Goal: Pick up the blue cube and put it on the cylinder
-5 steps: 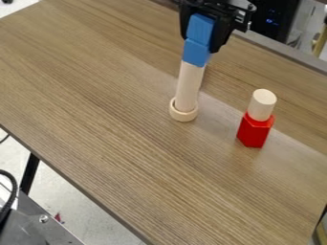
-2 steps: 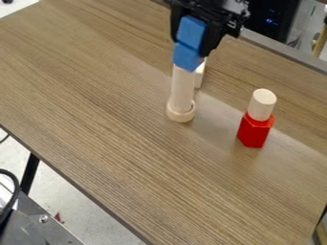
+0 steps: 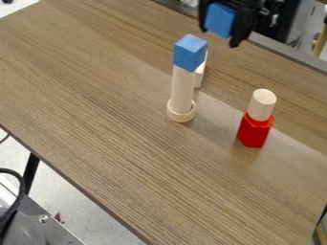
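Note:
At the top of the view, right of centre, hangs the gripper [image 3: 220, 36], shut on a blue cube [image 3: 220, 20]. Lower and to its left, a second blue cube [image 3: 190, 51] rests on a tall pale cylinder [image 3: 182, 88]. That cylinder stands upright in a pale wooden ring [image 3: 180, 115]. A shorter pale cylinder [image 3: 262, 104] sits upright on a red block [image 3: 255, 131] to the right, well below the gripper.
Partly hidden behind the tall cylinder stands a white block [image 3: 201, 75]. The wooden table [image 3: 115, 119] has its front edge running diagonally at lower left, with a metal strip [image 3: 287, 53] along the back right.
After a small shift left, the gripper has moved up and right with its blue cube, away from the cube on the tall cylinder. The tall cylinder and ring have shifted slightly left.

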### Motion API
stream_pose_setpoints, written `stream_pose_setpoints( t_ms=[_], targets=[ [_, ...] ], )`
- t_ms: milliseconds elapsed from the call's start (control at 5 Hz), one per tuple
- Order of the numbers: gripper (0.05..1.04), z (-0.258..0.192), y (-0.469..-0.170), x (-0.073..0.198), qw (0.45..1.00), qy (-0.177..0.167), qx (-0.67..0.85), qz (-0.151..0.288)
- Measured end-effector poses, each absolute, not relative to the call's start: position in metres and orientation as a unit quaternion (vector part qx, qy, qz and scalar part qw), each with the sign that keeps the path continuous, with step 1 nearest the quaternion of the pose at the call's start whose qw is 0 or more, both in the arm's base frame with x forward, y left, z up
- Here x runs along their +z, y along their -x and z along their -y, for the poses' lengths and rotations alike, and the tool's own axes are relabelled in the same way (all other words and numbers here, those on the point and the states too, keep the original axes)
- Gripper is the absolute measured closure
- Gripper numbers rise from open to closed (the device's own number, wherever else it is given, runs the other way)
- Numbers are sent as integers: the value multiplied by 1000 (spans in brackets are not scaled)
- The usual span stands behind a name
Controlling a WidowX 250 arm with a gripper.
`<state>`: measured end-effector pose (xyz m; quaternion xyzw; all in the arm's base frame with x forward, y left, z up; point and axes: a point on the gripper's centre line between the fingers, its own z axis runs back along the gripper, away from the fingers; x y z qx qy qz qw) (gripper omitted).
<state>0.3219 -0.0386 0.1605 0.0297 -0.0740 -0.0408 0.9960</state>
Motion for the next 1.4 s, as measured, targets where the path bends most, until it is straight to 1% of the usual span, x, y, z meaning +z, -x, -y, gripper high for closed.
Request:
stream_pose_setpoints(
  t_ms=[200, 400, 600, 1000, 1200, 1400],
  targets=[
    [480, 53, -322, 160, 994, -27, -70, 78],
    [480, 74, -324, 149, 991, -25, -113, 69],
    [480, 88, -326, 138, 988, -11, -143, 64],
    [480, 105, -328, 112, 984, -15, -175, 36],
    [480, 105, -330, 101, 984, -17, -178, 25],
    [480, 106, -333, 95, 983, -18, -181, 28]
  ],
)
